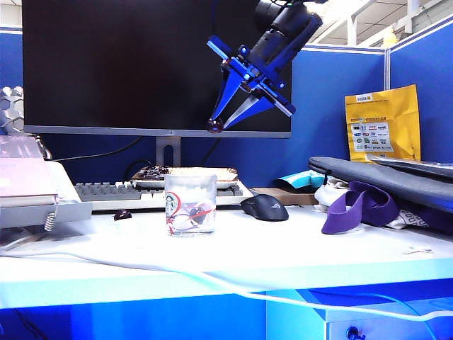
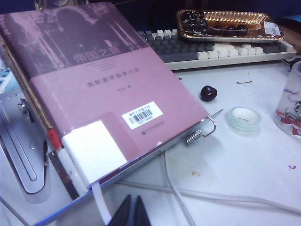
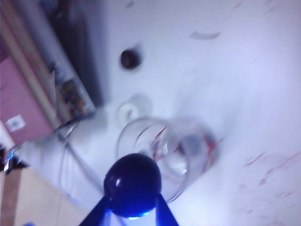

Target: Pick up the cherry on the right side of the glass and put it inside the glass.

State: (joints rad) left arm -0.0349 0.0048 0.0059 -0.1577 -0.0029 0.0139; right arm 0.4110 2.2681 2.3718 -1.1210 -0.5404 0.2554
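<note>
The cherry [image 1: 214, 127] hangs high in front of the monitor, pinched at the tips of my right gripper [image 1: 216, 123], up and a little right of the glass [image 1: 190, 204]. In the right wrist view the glossy dark cherry [image 3: 133, 181] sits between the blue fingers of the right gripper [image 3: 133, 198], with the clear glass [image 3: 164, 153] below it, its mouth facing the camera. My left gripper [image 2: 133, 213] is shut and holds nothing, low over the table beside a book; the glass [image 2: 292, 101] shows at that view's edge.
A second dark cherry [image 1: 122, 214] lies left of the glass, near a tape roll [image 2: 244, 118]. A black mouse [image 1: 264, 207] and purple cloth [image 1: 361, 207] lie to the right. Behind stand a keyboard [image 1: 120, 193], a gold tray [image 1: 185, 175] and the monitor [image 1: 127, 64]. A pink book [image 2: 94, 94] rests on a stand at left.
</note>
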